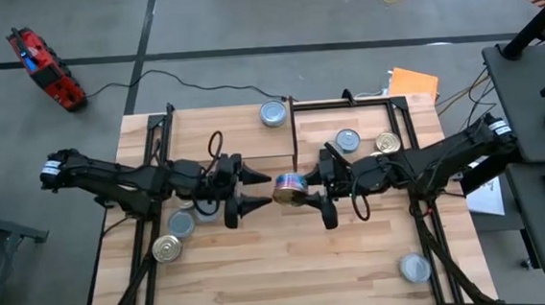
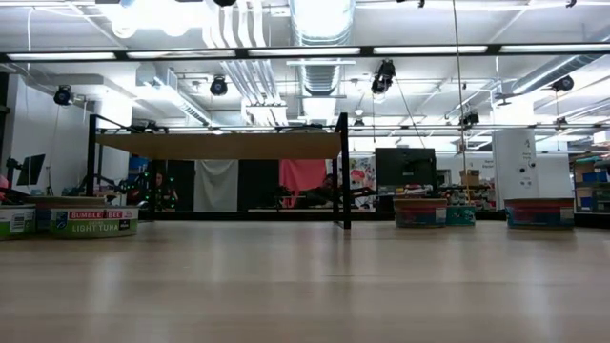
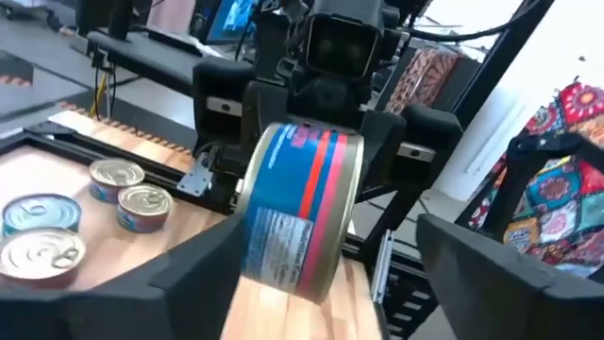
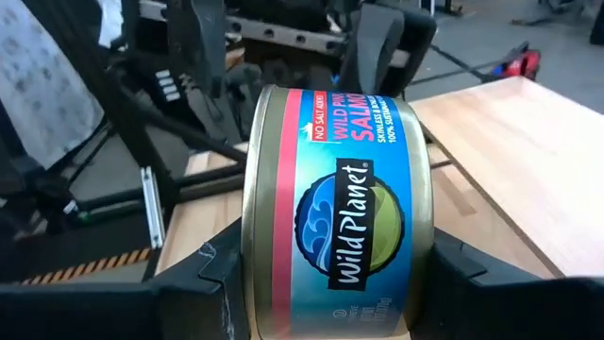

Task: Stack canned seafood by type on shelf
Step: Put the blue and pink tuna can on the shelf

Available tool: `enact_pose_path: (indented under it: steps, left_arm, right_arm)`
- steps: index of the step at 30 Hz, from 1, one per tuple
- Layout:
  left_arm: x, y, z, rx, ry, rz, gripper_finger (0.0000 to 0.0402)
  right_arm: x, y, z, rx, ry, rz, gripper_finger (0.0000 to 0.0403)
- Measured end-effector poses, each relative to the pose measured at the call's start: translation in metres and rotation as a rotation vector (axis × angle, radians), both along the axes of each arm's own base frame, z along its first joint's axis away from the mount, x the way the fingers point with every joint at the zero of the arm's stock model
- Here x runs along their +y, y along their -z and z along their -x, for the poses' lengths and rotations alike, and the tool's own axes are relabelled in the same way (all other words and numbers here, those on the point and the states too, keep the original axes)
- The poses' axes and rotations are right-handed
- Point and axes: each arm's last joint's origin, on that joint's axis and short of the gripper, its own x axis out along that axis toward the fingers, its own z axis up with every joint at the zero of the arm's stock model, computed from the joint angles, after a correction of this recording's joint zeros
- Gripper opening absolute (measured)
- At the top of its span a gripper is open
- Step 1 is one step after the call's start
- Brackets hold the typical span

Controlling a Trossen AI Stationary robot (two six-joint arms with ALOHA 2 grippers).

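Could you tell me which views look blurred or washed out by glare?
Left wrist view: the blue tin is motion-smeared. Right wrist view: its label reads sharply. Low view: ceiling lights blow out white. High view: evenly lit.

Grey floor (image 1: 244,20), red tool (image 1: 45,67), ceiling lights (image 2: 448,50).

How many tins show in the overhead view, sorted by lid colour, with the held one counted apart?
silver-grey-lidded tins: 5
golden-lidded tins: at least 3
blue-labelled tin, on its side in the right hand: 1
Total: at least 9
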Motion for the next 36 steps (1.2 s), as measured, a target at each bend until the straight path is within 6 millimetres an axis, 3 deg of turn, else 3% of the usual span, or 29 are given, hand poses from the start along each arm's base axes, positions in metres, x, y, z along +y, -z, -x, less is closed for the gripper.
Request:
enact_pose_path:
  steps: [16,19,23,29,31,36]
  left_arm:
    - [-0.004,0.015,-0.020,0.003,0.001,-0.055,0.0306]
    - [-0.004,0.011,-0.019,-0.033,0.001,-0.061,0.0276]
    - [-0.004,0.012,-0.019,-0.022,0.003,-0.085,0.0185]
    - [-0.003,0.012,-0.018,-0.016,-0.001,-0.086,0.0177]
    - [-0.001,0.012,-0.018,-0.015,-0.026,-0.052,0.0177]
    - [0.006,0.009,-0.013,0.002,-0.175,0.015,0.0177]
  right_arm:
    - [0.003,0.000,-0.012,-0.038,-0.048,0.003,0.0180]
    - [0.004,0.002,-0.013,-0.033,-0.051,-0.002,0.0180]
    - [0.004,0.002,-0.013,-0.031,-0.049,-0.018,0.0180]
    - [0.004,0.002,-0.013,-0.029,-0.045,-0.043,0.0180]
    - [0.002,0.003,-0.014,-0.024,-0.031,-0.069,0.0198]
    - [-0.009,0.002,-0.010,0.002,0.038,-0.151,0.0308]
